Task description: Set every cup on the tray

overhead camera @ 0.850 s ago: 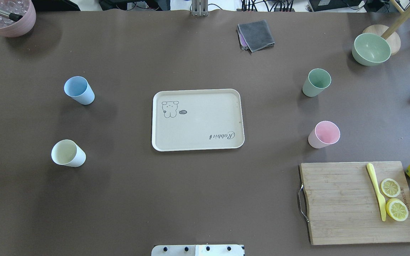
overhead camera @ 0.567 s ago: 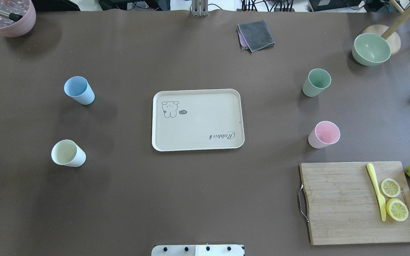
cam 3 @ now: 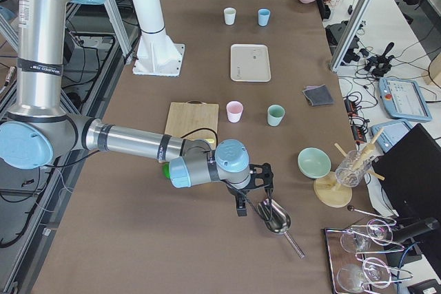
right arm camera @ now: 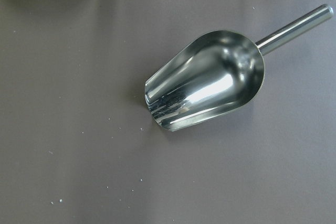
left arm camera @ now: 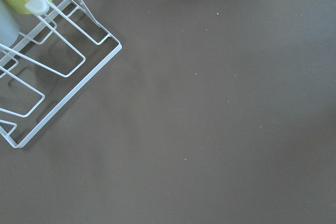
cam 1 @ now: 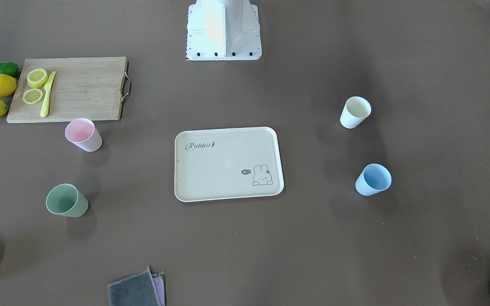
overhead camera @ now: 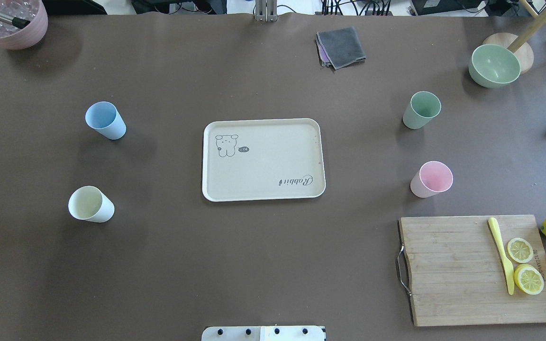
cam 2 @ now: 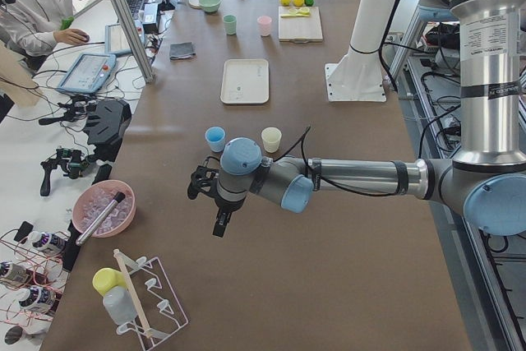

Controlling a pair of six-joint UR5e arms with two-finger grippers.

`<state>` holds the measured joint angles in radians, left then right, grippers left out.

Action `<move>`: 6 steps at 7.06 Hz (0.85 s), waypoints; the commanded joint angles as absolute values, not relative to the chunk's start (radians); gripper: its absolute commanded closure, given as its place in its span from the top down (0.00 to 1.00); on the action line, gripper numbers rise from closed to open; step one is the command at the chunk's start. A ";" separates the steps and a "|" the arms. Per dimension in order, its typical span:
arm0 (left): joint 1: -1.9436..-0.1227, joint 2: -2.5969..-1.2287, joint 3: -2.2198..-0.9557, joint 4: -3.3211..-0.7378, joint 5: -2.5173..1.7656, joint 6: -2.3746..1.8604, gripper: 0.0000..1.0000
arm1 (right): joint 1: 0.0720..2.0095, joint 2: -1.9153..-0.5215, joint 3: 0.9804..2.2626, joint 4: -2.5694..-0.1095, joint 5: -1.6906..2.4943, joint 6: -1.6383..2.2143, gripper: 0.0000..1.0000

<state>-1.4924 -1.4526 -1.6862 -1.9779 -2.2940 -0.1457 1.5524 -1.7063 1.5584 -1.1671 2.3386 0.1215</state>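
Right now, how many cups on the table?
4: blue cup and cream cup left of the tray, green cup and pink cup right of it, all off it.

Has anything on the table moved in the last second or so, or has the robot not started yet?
Nothing has visibly changed in the overhead view. The blue cup, white cup, green cup and pink cup stand on the table around the tray just as before, and the tray still holds nothing.
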 commanded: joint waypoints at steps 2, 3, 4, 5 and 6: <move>-1.482 -1.451 -1.686 -1.976 -2.303 -0.146 0.98 | 1.549 -1.704 1.554 -1.166 2.345 0.123 1.00; -1.480 -1.436 -1.683 -1.971 -2.301 -0.143 0.98 | 1.549 -1.704 1.554 -1.164 2.345 0.123 1.00; -1.482 -1.428 -1.678 -1.970 -2.299 -0.146 0.98 | 1.549 -1.704 1.554 -1.157 2.345 0.126 1.00; -1.480 -1.428 -1.674 -1.967 -2.299 -0.146 0.98 | 1.549 -1.706 1.548 -1.131 2.344 0.124 1.00; -1.462 -1.427 -1.675 -1.967 -2.307 -0.144 0.98 | 1.546 -1.706 1.546 -1.129 2.344 0.124 1.00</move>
<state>-1.4757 -1.4294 -1.6762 -1.9680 -2.3016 -0.1451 1.5483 -1.7051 1.5496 -1.1402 2.3445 0.1244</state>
